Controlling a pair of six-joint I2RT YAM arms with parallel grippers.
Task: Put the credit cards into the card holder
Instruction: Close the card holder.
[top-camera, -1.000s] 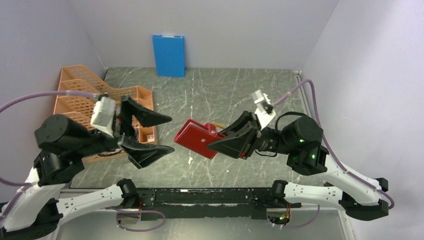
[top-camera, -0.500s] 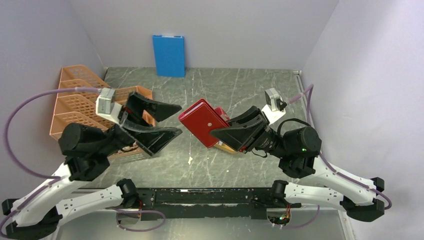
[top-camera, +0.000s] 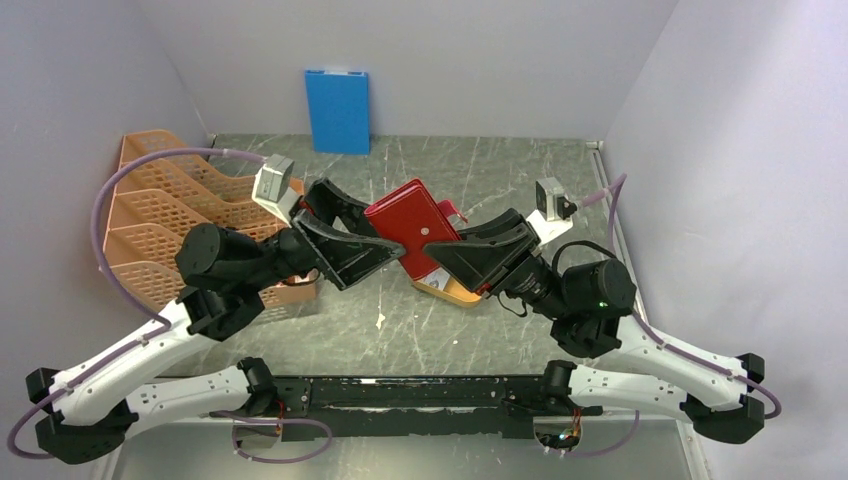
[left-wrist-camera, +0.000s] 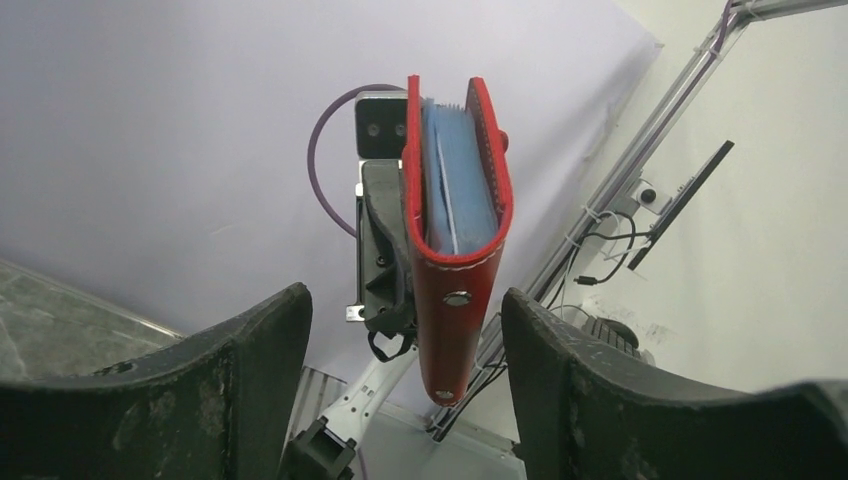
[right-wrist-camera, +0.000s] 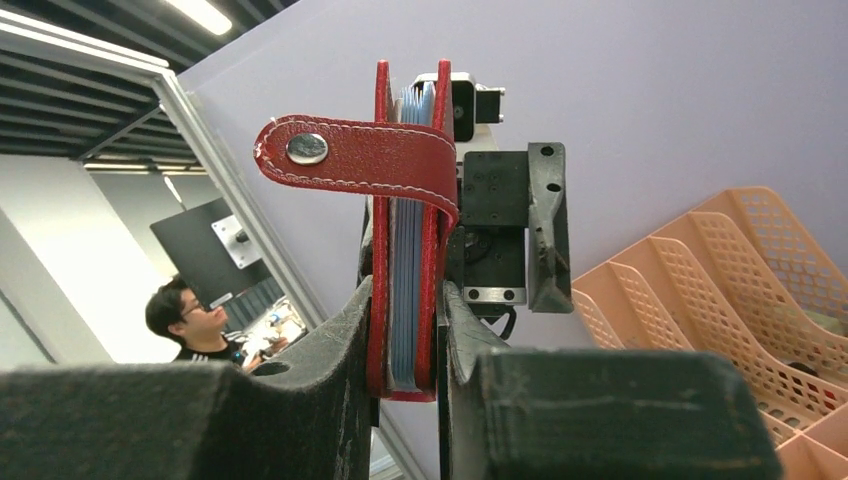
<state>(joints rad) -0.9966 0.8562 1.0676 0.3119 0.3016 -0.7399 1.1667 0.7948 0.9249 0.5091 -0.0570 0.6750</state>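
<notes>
Far left on my overhead feed, the orange mesh file rack (top-camera: 150, 225) sits against the side wall, and a blue board (top-camera: 338, 110) stands upright at the back wall. The left gripper (top-camera: 385, 232) points toward the middle with its jaws released and spread wide. On its wrist camera I see the card holder (left-wrist-camera: 455, 250) centred in the gap between the two fingers (left-wrist-camera: 265, 345), edge-on and apart from both.

The red card holder is off the worktop (top-camera: 500, 170), held up in the air between the two arms and tilted in the overhead view. Clear plastic sleeves (right-wrist-camera: 408, 240) are inside it; their pale blue edges show between the two red covers. The snap tab (right-wrist-camera: 350, 155) arches over the open edge, with its stud showing.

The right gripper (top-camera: 442, 246) has its jaws clenched on the card holder's lower part, one finger pressed against each cover. Below it, a yellow-orange tray (top-camera: 458, 293) lies on the worktop.
</notes>
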